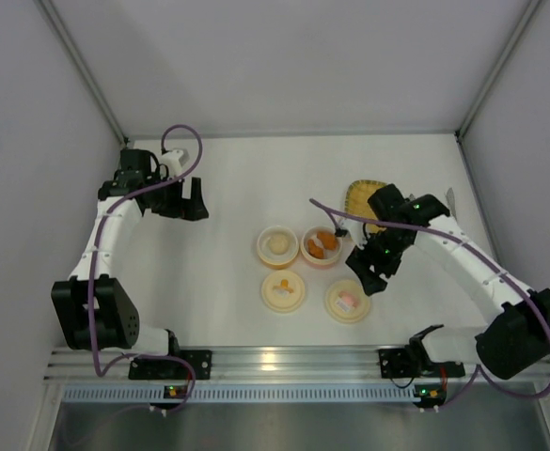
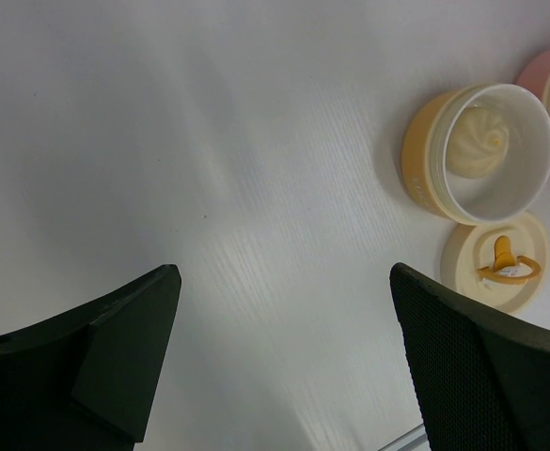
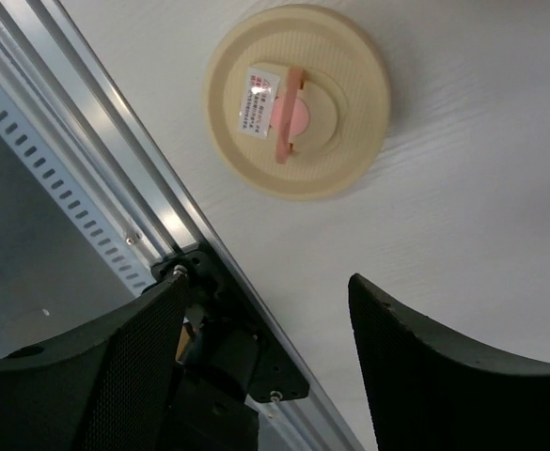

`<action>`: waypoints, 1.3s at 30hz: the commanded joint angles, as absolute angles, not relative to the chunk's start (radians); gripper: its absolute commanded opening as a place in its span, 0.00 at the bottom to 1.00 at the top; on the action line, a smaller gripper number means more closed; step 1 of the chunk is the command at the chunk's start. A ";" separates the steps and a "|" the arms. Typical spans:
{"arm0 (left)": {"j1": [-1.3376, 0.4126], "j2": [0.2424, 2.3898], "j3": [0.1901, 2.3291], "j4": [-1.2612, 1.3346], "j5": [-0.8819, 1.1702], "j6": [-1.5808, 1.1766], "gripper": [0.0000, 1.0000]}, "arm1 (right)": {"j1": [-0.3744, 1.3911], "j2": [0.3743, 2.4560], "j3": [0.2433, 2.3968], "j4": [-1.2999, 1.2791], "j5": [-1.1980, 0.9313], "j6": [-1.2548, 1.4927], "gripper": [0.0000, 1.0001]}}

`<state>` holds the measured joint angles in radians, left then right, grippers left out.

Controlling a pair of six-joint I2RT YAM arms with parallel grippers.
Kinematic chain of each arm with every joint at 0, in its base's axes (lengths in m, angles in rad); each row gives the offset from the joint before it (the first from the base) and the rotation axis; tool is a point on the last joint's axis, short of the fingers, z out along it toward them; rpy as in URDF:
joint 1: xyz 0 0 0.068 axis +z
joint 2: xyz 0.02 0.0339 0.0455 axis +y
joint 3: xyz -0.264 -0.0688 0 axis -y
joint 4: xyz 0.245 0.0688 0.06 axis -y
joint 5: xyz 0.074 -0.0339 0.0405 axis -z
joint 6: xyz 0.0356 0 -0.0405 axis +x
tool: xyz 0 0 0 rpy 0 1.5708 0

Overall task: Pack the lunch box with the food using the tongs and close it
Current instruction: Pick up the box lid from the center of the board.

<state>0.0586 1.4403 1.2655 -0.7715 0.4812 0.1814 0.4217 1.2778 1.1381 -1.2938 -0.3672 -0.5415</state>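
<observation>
The lunch box is two small open tubs mid-table. The cream-yellow tub [image 1: 277,245] [image 2: 425,160] holds a whitish ball of food [image 1: 277,244] [image 2: 479,141]. The pink tub [image 1: 321,246] [image 2: 545,80] holds orange-tan chunks [image 1: 323,243]. Two cream lids lie in front of them, one with an orange handle [image 1: 283,288] [image 2: 496,263] and one with a pink handle [image 1: 347,301] [image 3: 298,99]. My left gripper [image 1: 192,199] [image 2: 284,357] hangs open and empty, far left of the tubs. My right gripper [image 1: 373,272] [image 3: 270,357] is open and empty, just right of the pink-handled lid. A grey sliver [image 1: 450,198] past the right arm may be the tongs.
A flat yellow ribbed tray [image 1: 360,194] lies behind the right arm, partly covered by it. The metal rail [image 1: 275,362] [image 3: 115,160] and the arm mounts [image 3: 227,366] run along the near edge. Grey walls close in the left, right and far sides.
</observation>
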 commanded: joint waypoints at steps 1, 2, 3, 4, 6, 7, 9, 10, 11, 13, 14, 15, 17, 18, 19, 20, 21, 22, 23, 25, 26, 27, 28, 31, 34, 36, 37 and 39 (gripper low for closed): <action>0.061 1.419 1.258 -0.778 0.479 0.178 0.98 | 0.526 1.275 1.117 -1.244 -0.293 -0.465 0.68; 0.061 1.417 1.256 -0.778 0.476 0.181 0.98 | 0.540 1.290 1.112 -1.236 -0.281 -0.450 0.68; 0.061 1.414 1.256 -0.776 0.468 0.183 0.98 | 0.566 1.302 1.109 -1.229 -0.270 -0.443 0.67; 0.061 1.414 1.256 -0.776 0.465 0.184 0.98 | 0.577 1.314 1.105 -1.220 -0.261 -0.433 0.67; 0.060 1.416 1.256 -0.775 0.462 0.184 0.98 | 0.613 1.353 1.101 -1.212 -0.252 -0.423 0.67; 0.061 1.417 1.256 -0.773 0.462 0.183 0.98 | 0.626 1.365 1.103 -1.201 -0.245 -0.413 0.67; 0.061 1.420 1.255 -0.772 0.462 0.181 0.98 | 0.659 1.399 1.104 -1.183 -0.221 -0.397 0.66; 0.061 1.420 1.253 -0.772 0.462 0.181 0.98 | 0.666 1.423 1.106 -1.168 -0.212 -0.391 0.65; 0.061 1.420 1.253 -0.769 0.462 0.181 0.98 | 0.666 1.437 1.106 -1.160 -0.209 -0.390 0.64; 0.061 1.419 1.246 -0.765 0.459 0.183 0.98 | 0.676 1.459 1.108 -1.141 -0.196 -0.376 0.62; 0.061 1.420 1.244 -0.759 0.459 0.184 0.98 | 0.680 1.479 1.109 -1.129 -0.196 -0.374 0.61; 0.061 1.422 1.243 -0.761 0.459 0.184 0.98 | 0.689 1.488 1.114 -1.124 -0.201 -0.371 0.60; 0.060 1.425 1.243 -0.759 0.454 0.190 0.98 | 0.703 1.515 1.124 -1.115 -0.210 -0.364 0.59; 0.061 1.425 1.243 -0.758 0.451 0.190 0.98 | 0.718 1.523 1.129 -1.114 -0.212 -0.362 0.59; 0.061 1.425 1.243 -0.759 0.451 0.195 0.98 | 0.724 1.529 1.129 -1.108 -0.204 -0.356 0.58; 0.061 1.428 1.243 -0.758 0.448 0.195 0.98 | 0.732 1.546 1.127 -1.103 -0.198 -0.354 0.58; 0.061 1.427 1.241 -0.755 0.446 0.195 0.98 | 0.735 1.554 1.123 -1.091 -0.192 -0.351 0.58; 0.061 1.430 1.239 -0.756 0.446 0.196 0.98 | 0.736 1.572 1.121 -1.086 -0.177 -0.350 0.57; 0.061 1.431 1.238 -0.753 0.446 0.198 0.98 | 0.739 1.580 1.117 -1.080 -0.169 -0.347 0.55; 0.063 1.431 1.236 -0.749 0.448 0.196 0.98 | 0.742 1.601 1.109 -1.065 -0.155 -0.342 0.53; 0.061 1.433 1.233 -0.747 0.446 0.196 0.98 | 0.742 1.606 1.106 -1.059 -0.150 -0.339 0.51; 0.061 1.434 1.230 -0.744 0.446 0.196 0.98 | 0.747 1.612 1.100 -1.048 -0.147 -0.339 0.50; 0.061 1.434 1.230 -0.741 0.448 0.198 0.98 | 0.749 1.621 1.097 -1.043 -0.140 -0.336 0.49; 0.060 1.439 1.229 -0.739 0.448 0.198 0.98 | 0.755 1.634 1.078 -1.026 -0.129 -0.339 0.47; 0.061 1.440 1.229 -0.735 0.448 0.198 0.98 | 0.755 1.641 1.060 -1.017 -0.127 -0.341 0.40; 0.061 1.442 1.230 -0.735 0.448 0.199 0.98 | 0.756 1.635 1.054 -1.015 -0.132 -0.342 0.34; 0.061 1.442 1.230 -0.735 0.449 0.198 0.98 | 0.755 1.631 1.052 -1.019 -0.140 -0.348 0.31; 0.061 1.443 1.230 -0.733 0.449 0.199 0.98 | 0.756 1.605 1.045 -1.026 -0.144 -0.365 0.26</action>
